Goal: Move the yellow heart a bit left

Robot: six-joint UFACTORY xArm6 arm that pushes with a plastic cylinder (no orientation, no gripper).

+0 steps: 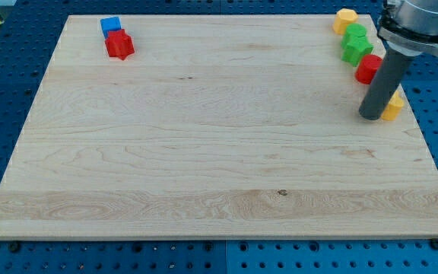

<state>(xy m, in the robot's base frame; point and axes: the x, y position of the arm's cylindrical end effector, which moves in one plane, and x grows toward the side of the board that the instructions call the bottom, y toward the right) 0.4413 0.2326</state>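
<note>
My tip (371,116) rested touching yellow heart (393,106), at heart's 9 o'clock; red block (368,68) at 12. No claw fitted, bare rod.

Blocks at the board's (219,152) top corners
My tip (372,116) just left of yellow heart (394,108); blue cube (110,25) above red star (119,46)

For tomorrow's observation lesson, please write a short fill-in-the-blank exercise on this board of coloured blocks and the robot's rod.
1. My tip rests on the board right beside a ______ block near the view's right edge.
2. The blue block touches a ______ block near the view's top left.
3. Between the yellow block at the view's top right and the red block lie ______ blocks.

Missing words: yellow; red; green
</note>
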